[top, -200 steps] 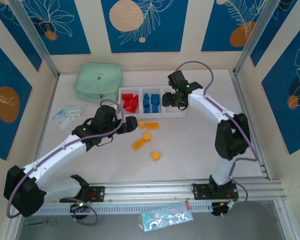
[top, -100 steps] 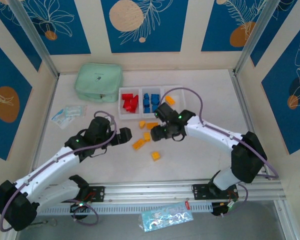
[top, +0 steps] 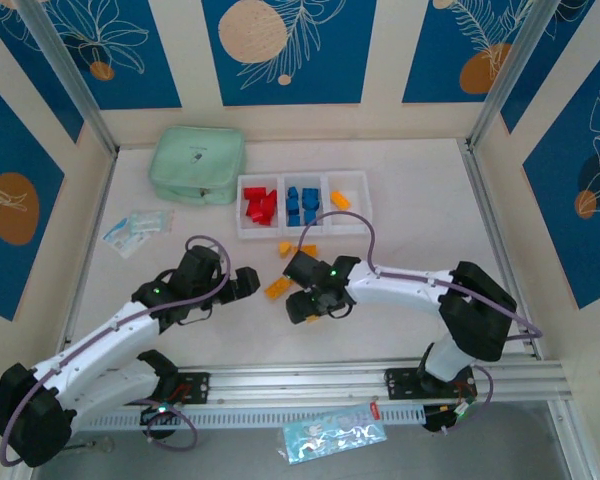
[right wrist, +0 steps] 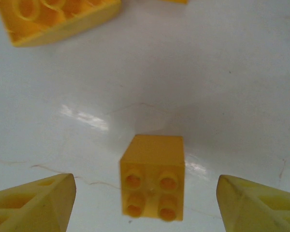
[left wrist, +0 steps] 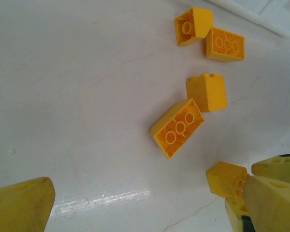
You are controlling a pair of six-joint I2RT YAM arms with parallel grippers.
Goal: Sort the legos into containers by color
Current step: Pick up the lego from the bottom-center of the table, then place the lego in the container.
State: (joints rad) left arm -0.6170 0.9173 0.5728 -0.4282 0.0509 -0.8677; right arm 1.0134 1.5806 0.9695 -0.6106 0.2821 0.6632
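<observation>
The three joined containers (top: 355,222) sat at the far middle of the worktop (top: 410,240), just right of a mint-green pouch (top: 197,165). Red legos (top: 260,206) filled the left bin, blue legos (top: 300,205) the middle one, and a single yellow lego (top: 340,200) lay in the right bin. Nearer than the bins, several yellow legos lay loose on the worktop. The right gripper (right wrist: 146,191) hung low over a square yellow lego (right wrist: 152,176), its fingers apart on either side and clear of it. The left gripper (left wrist: 145,203), just to the left, stood wide apart and held nothing. An oblong yellow lego (left wrist: 178,128) lay on the worktop beyond its fingertips.
</observation>
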